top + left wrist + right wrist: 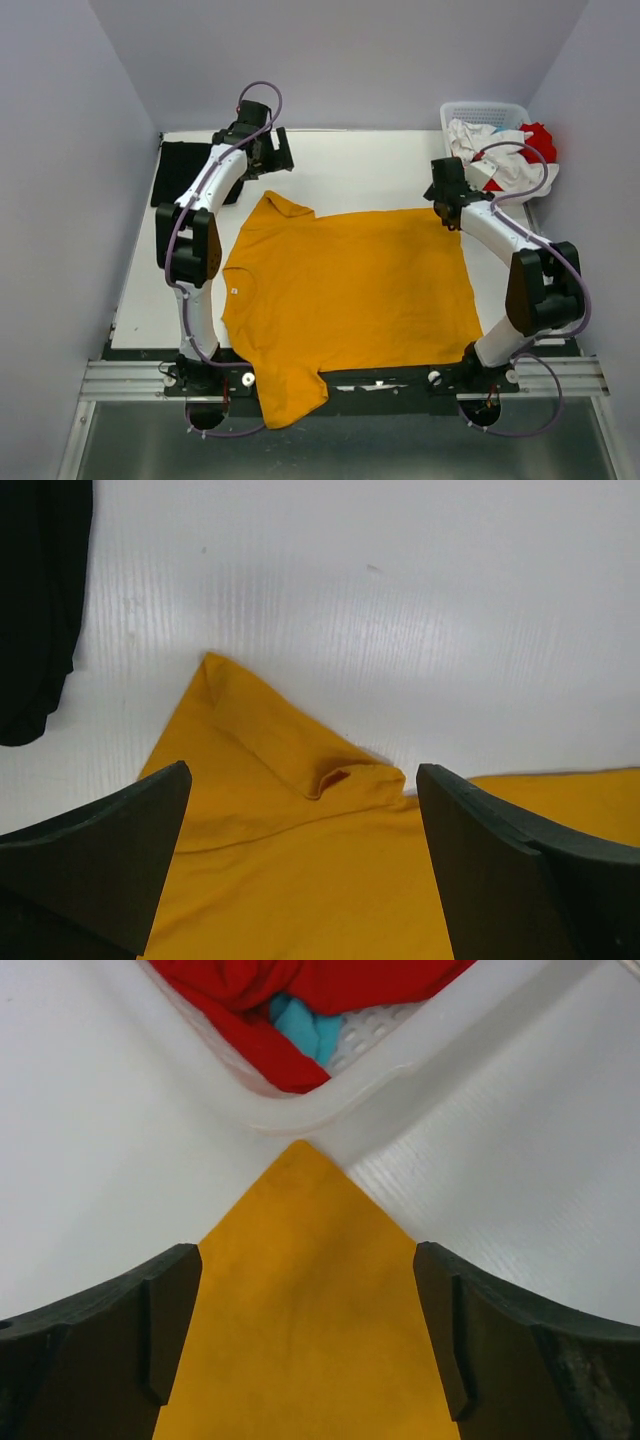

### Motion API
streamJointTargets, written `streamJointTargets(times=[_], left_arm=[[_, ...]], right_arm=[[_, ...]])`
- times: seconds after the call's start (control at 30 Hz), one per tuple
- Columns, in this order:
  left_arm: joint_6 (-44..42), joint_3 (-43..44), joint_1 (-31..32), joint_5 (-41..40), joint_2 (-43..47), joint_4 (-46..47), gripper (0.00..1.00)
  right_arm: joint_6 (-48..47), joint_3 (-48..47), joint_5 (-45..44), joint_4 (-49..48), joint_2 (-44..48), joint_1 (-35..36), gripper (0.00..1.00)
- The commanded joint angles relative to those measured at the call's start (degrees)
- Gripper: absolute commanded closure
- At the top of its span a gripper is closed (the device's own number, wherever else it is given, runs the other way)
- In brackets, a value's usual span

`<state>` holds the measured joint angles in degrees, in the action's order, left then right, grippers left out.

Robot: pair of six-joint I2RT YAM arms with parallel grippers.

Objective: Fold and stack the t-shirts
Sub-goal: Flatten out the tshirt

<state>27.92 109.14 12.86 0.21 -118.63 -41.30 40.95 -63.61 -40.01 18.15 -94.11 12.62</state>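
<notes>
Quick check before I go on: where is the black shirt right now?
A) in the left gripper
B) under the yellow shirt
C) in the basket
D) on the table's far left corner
D: the black shirt lies at the table's far left corner, apart from the mustard shirt; the basket shows no black cloth, and the left gripper is open and empty.

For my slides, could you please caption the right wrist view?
Open right tool above a corner of the mustard t-shirt, by the white basket of red cloth.
</notes>
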Motion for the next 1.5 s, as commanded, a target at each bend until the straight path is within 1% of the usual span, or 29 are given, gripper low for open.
streamJointTargets(times=[0.0,0.1,0.2,0.27,0.33,0.4,0.53,0.63,0.83,0.93,1.0,1.03,1.13,1.2,1.23,1.3,1.37,1.47], left_arm=[[2.8,-7.3,-0.1,7.8,8.1,1.6,0.02],[7.4,-21.4,-0.1,15.7,13.9,11.6,0.01],[12.4,-30.1,0.0,20.9,16.1,18.7,0.01],[15.5,-34.0,0.4,21.3,16.5,23.6,0.02],[18.2,-35.0,0.4,19.7,15.2,25.3,0.01],[19.7,-33.6,0.4,18.0,12.8,25.2,0.01],[22.5,-31.7,0.4,18.6,8.4,25.9,0.01],[23.7,-31.2,0.4,18.9,6.8,28.3,0.01],[25.9,-27.8,0.4,17.4,3.6,28.8,0.01],[27.3,-23.9,0.5,18.4,-0.3,28.2,0.01],[28.1,-19.9,0.7,18.6,-3.1,27.6,0.02],[28.5,-17.9,0.7,18.9,-4.6,26.9,0.01],[29.5,-12.3,0.8,20.4,-8.2,26.4,0.01],[29.4,-8.7,0.9,20.6,-10.2,25.9,0.02],[29.0,-6.7,0.9,20.6,-11.3,25.2,0.02],[27.3,-0.6,0.8,20.9,-13.2,20.9,0.01],[25.3,2.4,0.8,20.2,-12.9,18.5,0.01],[22.9,-0.2,0.7,18.5,-7.0,18.6,0.01]], right_arm=[[-1.4,3.7,10.1,-4.9,7.0,-0.2,0.0],[-4.4,11.9,22.9,-10.9,12.0,-0.2,0.0],[-6.3,18.0,32.4,-17.3,14.7,-0.3,0.0],[-6.2,20.4,37.1,-20.5,14.9,-0.3,0.0],[-6.3,21.8,39.5,-23.1,14.5,-0.2,0.0],[-6.0,22.1,42.0,-24.1,13.3,-0.2,0.0],[-5.6,21.9,42.4,-24.3,10.4,-0.2,0.0],[-5.4,21.6,42.8,-24.5,8.8,-0.2,0.0],[-5.6,21.1,41.9,-24.5,7.4,-0.3,0.0],[-5.7,20.9,40.8,-23.9,7.3,-0.2,0.0],[-5.6,20.6,40.2,-23.0,7.7,-0.2,0.0],[-5.7,20.6,38.2,-22.8,7.9,-0.2,0.0],[-5.9,20.5,37.6,-22.5,8.3,-0.2,0.0],[-9.1,20.1,39.9,-23.5,8.3,-0.2,0.01],[-10.4,19.8,42.6,-24.0,8.3,-0.2,0.02],[-15.5,19.2,46.3,-26.1,8.7,0.6,0.02],[-24.0,18.1,48.4,-29.0,9.0,3.7,0.02],[-41.1,14.8,48.3,-33.1,6.5,12.5,0.02]])
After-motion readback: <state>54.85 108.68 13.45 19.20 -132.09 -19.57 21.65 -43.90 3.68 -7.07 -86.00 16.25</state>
